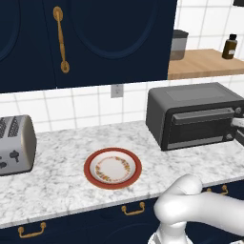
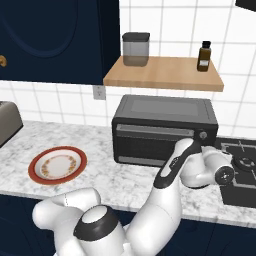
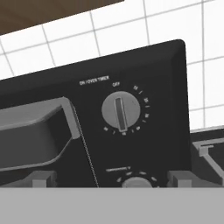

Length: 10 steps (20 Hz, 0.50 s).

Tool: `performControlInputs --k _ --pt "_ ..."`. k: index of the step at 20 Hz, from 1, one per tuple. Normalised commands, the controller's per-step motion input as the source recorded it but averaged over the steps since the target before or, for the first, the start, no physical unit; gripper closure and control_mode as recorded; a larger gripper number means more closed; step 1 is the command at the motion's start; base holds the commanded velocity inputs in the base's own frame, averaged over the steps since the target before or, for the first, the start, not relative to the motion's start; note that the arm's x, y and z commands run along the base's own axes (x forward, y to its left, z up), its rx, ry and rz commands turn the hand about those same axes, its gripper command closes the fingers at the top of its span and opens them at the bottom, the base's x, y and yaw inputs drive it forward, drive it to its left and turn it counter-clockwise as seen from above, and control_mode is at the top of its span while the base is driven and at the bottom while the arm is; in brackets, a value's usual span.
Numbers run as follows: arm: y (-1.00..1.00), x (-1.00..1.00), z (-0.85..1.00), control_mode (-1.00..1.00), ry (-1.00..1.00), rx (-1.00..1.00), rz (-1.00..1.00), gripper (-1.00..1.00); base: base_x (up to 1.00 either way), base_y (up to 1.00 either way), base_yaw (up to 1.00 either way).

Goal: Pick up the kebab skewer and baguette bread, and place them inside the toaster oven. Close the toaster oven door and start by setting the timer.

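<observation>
Toaster oven (image 2: 165, 130): one dark grey boxy appliance stood on the white marbled counter (image 1: 62, 183) beneath one wooden shelf (image 2: 165, 74), its one bottom-hinged windowed door (image 2: 155, 142) shut. One white arm reached to the oven's right front, and the two-finger gripper (image 3: 111, 179), released with its two dark tips spread wide, faced the control panel just before one grey timer knob (image 3: 121, 110). One red-rimmed round plate (image 1: 113, 168) lay bare between the oven and one silver slot toaster (image 1: 15, 144). One jar and one brown bottle stood on the shelf.
</observation>
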Motion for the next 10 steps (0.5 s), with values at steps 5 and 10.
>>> performControlInputs --k 5,10 --pt "0.00 0.05 0.18 -1.00 0.00 0.02 0.00 -1.00 0.00 0.00 0.00" --pt "0.00 0.00 0.27 -1.00 -0.03 0.04 0.00 -1.00 0.00 0.00 0.00"
